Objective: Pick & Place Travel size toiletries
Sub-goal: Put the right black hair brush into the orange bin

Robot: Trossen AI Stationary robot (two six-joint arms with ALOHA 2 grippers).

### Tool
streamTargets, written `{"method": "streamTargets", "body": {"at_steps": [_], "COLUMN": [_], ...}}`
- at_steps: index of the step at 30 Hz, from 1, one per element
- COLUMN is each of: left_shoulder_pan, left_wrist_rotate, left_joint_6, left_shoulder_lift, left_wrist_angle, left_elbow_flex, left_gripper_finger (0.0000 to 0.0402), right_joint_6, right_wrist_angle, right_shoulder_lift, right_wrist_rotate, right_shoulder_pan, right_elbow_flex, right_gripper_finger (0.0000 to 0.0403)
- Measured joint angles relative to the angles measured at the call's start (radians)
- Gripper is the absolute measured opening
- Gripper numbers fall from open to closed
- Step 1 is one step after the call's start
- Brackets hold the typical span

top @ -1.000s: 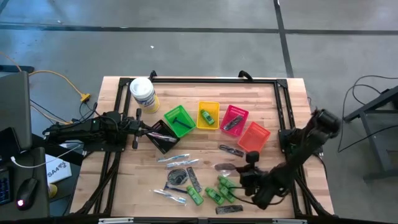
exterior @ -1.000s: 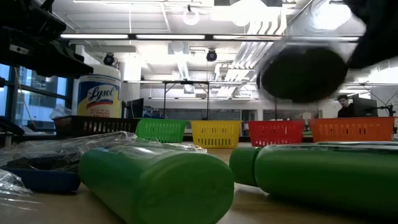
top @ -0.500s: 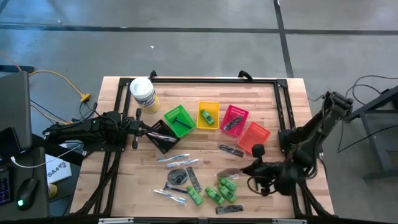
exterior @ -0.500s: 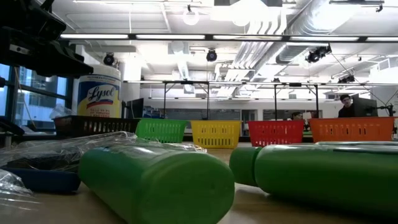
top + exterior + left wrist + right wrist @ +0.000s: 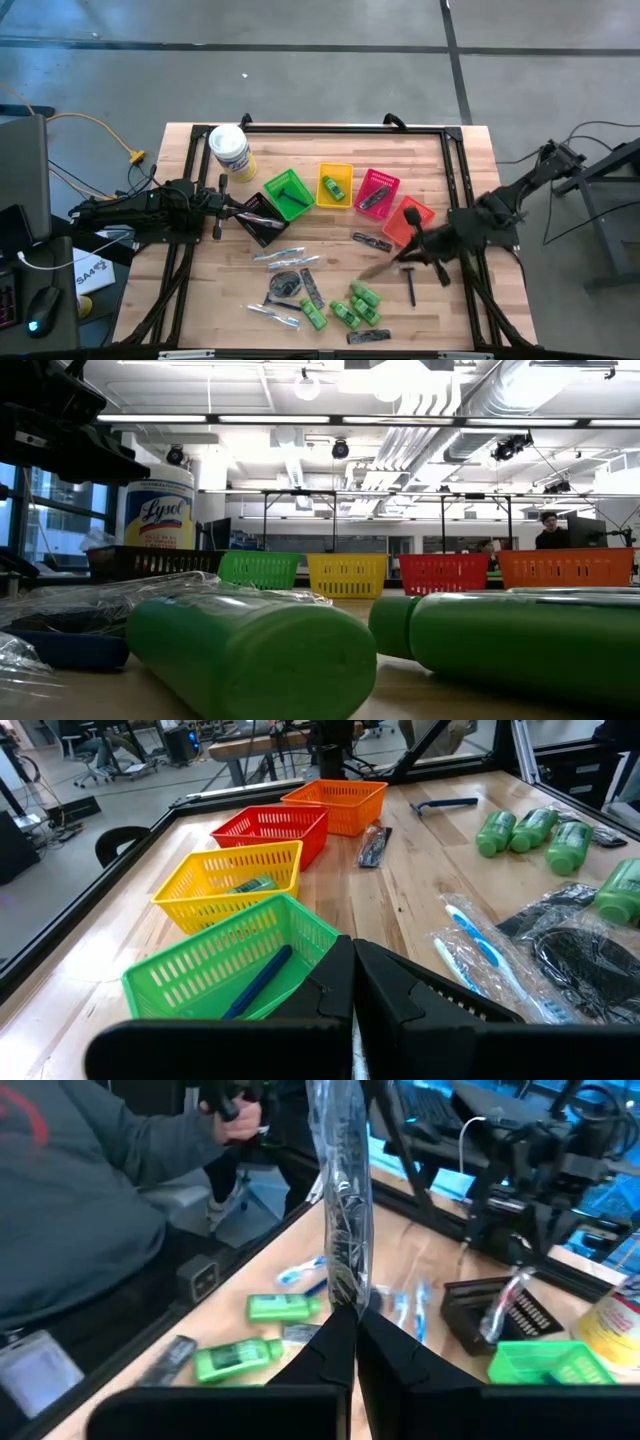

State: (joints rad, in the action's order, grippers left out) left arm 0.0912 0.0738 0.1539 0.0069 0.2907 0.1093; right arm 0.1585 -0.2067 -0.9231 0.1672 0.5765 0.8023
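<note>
On a wooden table (image 5: 455, 165) ringed by a black frame (image 5: 340, 129), standing on a grey concrete floor (image 5: 300, 60), travel toiletries lie scattered from the middle toward six o'clock. Beyond the table, an open workshop runs under strip lights (image 5: 330, 420) and ceiling pipes (image 5: 500, 400). A person (image 5: 548, 530) stands far back, and a grey sleeve (image 5: 70, 1200) fills one side of the right wrist view.

The right gripper (image 5: 405, 255) hangs at about four o'clock, beside the orange basket (image 5: 408, 220), its jaws pinching a clear-wrapped stick (image 5: 345, 1230). A second ago it was lower, near five o'clock among the green bottles (image 5: 345, 315), and its dark blur crossed the table-level view; that view is now free of it. The left gripper (image 5: 352, 982) has not moved: it waits at nine o'clock over the black basket (image 5: 258, 218), jaws pressed together on nothing.

Five baskets run from nine to three o'clock: black, green (image 5: 288, 193), yellow (image 5: 335, 185), red (image 5: 377, 192) and orange. The green one holds a blue razor (image 5: 255, 985), the yellow a green bottle. One white tub (image 5: 230, 150) stands at eleven o'clock. At least four green bottles lie loose near six o'clock, along with wrapped toothbrushes (image 5: 470, 935). One comb (image 5: 372, 845) rests beside the orange basket, with a second razor (image 5: 445, 805) nearby
</note>
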Motion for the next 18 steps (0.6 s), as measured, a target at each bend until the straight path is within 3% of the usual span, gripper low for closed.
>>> {"method": "streamTargets", "body": {"at_steps": [9,18], "left_shoulder_pan": [0.0,0.0], "left_wrist_rotate": [0.0,0.0], "left_joint_6": [0.001,-0.001], "left_shoulder_lift": [0.0,0.0], "left_wrist_angle": [0.0,0.0], "left_elbow_flex": [0.0,0.0], "left_gripper_finger": [0.0,0.0], "right_joint_6": [0.028,0.006], "right_wrist_angle": [0.021,0.024], "right_shoulder_lift": [0.156,0.388], "right_wrist_rotate": [-0.193,-0.23], "right_shoulder_pan": [-0.227,-0.384], "right_elbow_flex": [-0.097,-0.213], "right_gripper_finger": [0.0003,0.0003]}}
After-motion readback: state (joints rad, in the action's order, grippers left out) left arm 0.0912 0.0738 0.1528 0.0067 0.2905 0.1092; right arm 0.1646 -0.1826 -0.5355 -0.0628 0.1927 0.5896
